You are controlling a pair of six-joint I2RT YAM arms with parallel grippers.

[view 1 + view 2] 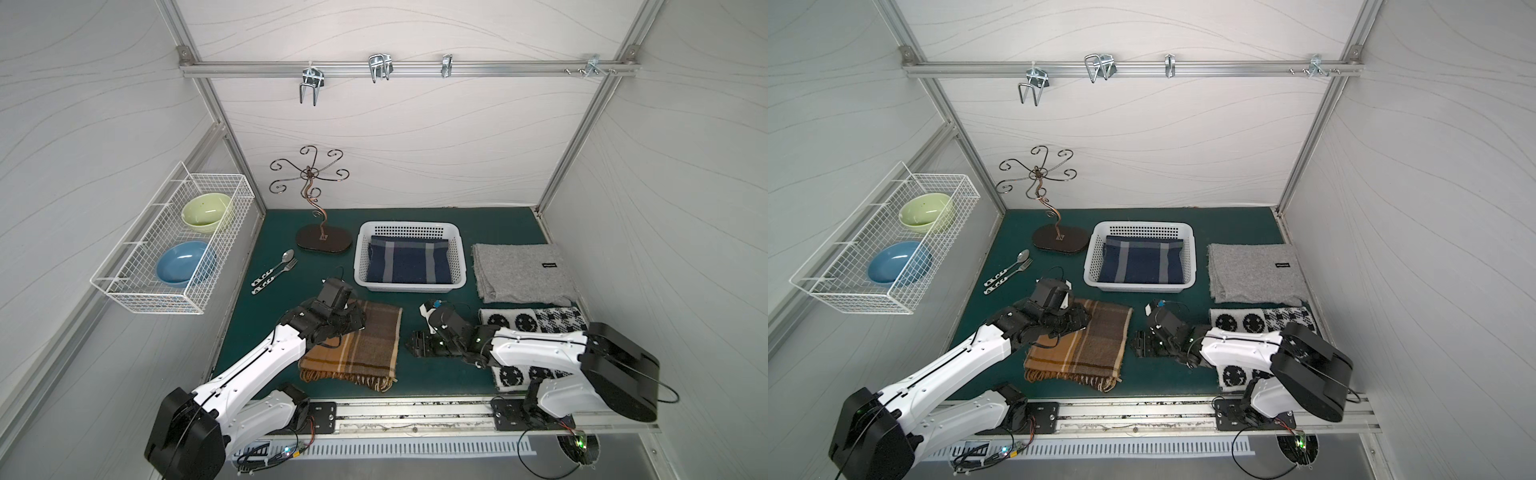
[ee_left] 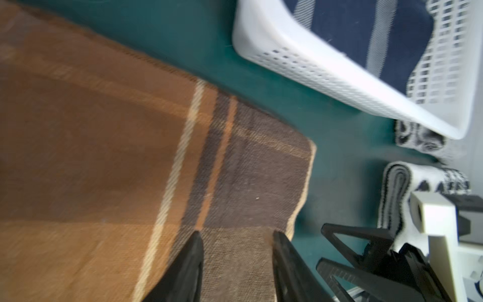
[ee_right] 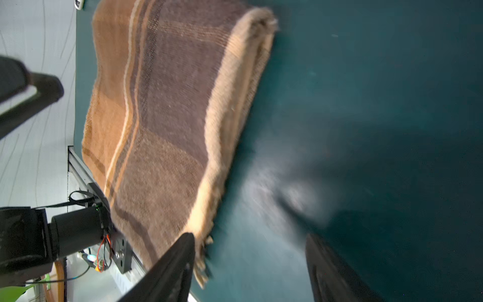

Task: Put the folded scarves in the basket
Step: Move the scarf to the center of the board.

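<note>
A folded brown plaid scarf (image 1: 365, 349) (image 1: 1096, 345) lies flat on the green mat near the front. The white perforated basket (image 1: 409, 286) (image 1: 1138, 286) stands behind it, with a folded navy plaid scarf (image 1: 409, 262) inside. My left gripper (image 1: 356, 319) (image 2: 236, 235) is open just over the brown scarf's (image 2: 130, 157) far corner, its two fingers apart with cloth showing between them. My right gripper (image 1: 415, 343) (image 3: 251, 238) is open low over bare mat, beside the brown scarf's (image 3: 167, 104) right edge, holding nothing. The basket's rim (image 2: 313, 65) shows in the left wrist view.
A grey folded scarf (image 1: 523, 272) and a black-and-white smiley scarf (image 1: 536, 320) lie at the right, partly under my right arm. A scrolled metal stand (image 1: 320, 232), a spoon and fork (image 1: 274, 268), and a wall-mounted wire rack with bowls (image 1: 174, 245) are at the left.
</note>
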